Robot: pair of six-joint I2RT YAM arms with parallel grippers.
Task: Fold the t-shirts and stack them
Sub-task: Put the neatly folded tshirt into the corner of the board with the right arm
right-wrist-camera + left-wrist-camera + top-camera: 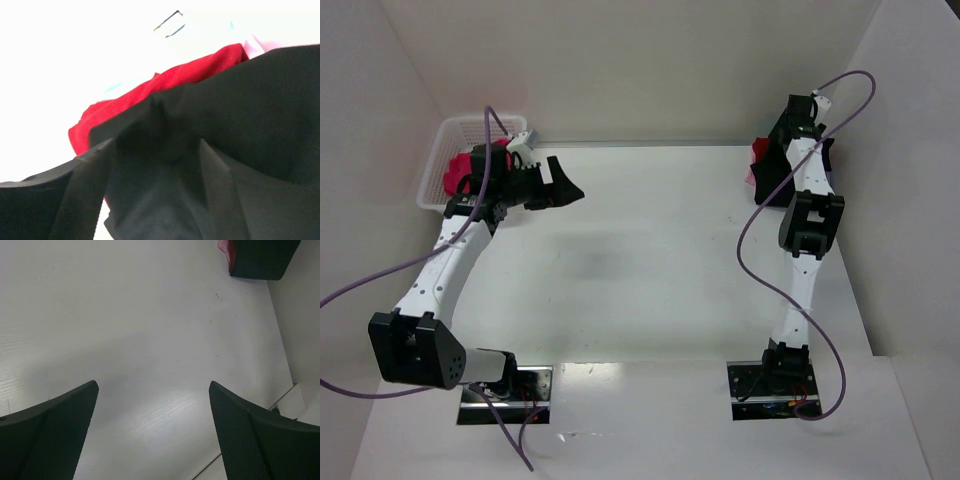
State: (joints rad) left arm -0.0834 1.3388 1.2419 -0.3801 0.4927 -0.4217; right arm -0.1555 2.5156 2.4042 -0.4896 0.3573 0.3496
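A stack of folded t-shirts lies at the far right of the table. The black t-shirt (260, 100) is on top, a red one (150, 90) lies under it, and a pale pink edge (260, 45) shows beneath. My right gripper (155, 145) hangs just over the black cloth with its fingers apart. The same stack (768, 165) is partly hidden by the right arm in the top view. My left gripper (560, 193) hovers open over bare table beside the basket, with nothing between its fingers (60, 430). A magenta-pink t-shirt (455, 176) lies bunched in the basket.
The white mesh basket (438, 150) stands at the far left corner, close behind the left wrist. White walls enclose the table at the back and on both sides. Purple cables loop from both arms. The stack (260, 260) shows far off in the left wrist view.
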